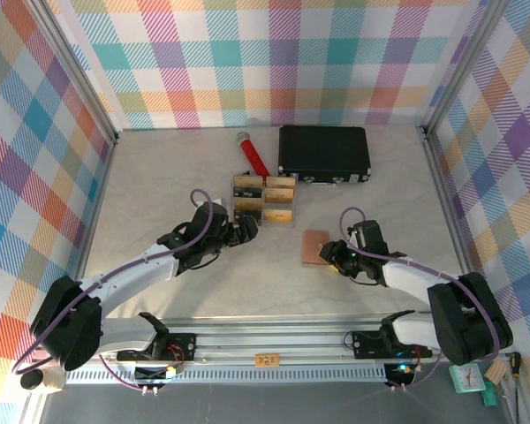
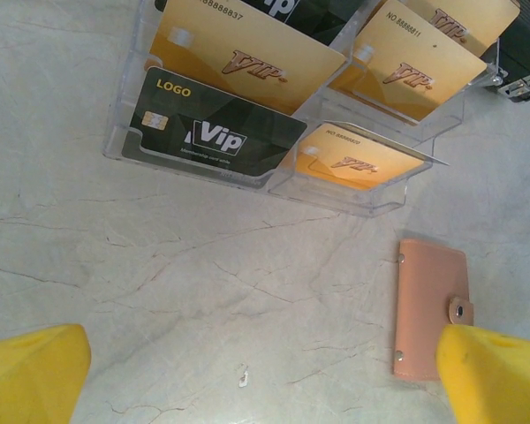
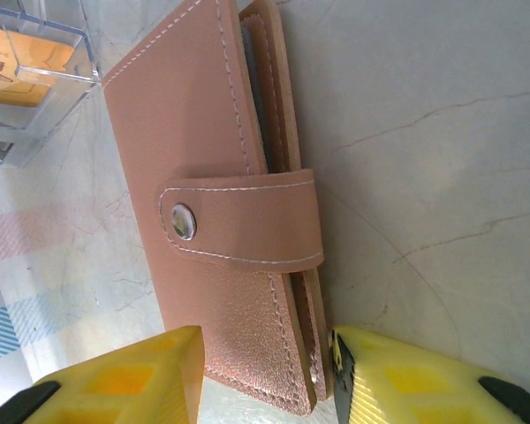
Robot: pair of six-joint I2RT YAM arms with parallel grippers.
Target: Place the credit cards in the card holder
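- L gripper (image 1: 246,230): jaws wide apart, nothing between them. I see it hanging over bare table (image 2: 159,291), just near-left of the clear tray (image 2: 115,146).
- R gripper (image 3: 267,380): its yellow fingers (image 3: 124,384) straddle the near end of the card holder (image 3: 212,177), one over the top face, the other against its edge. Can't tell if they actually pinch it or just flank it.
- Holder: lies flat on the table, right of the tray and apart from it. Strap is snapped shut over the edge and the stud shows. Grey inner sleeves peek out along the open side.
- Cards: all sit in the tray's compartments, leaning at a slant. One dark "Vip" card (image 2: 214,134) is in the near-left slot, w/ gold ones (image 2: 247,62) behind and to its right. None on the table that I can see.
- Far side: black case (image 1: 324,150) lies closed beyond the tray. A red stick-like item (image 1: 253,155) lies to its left, angled toward the tray.
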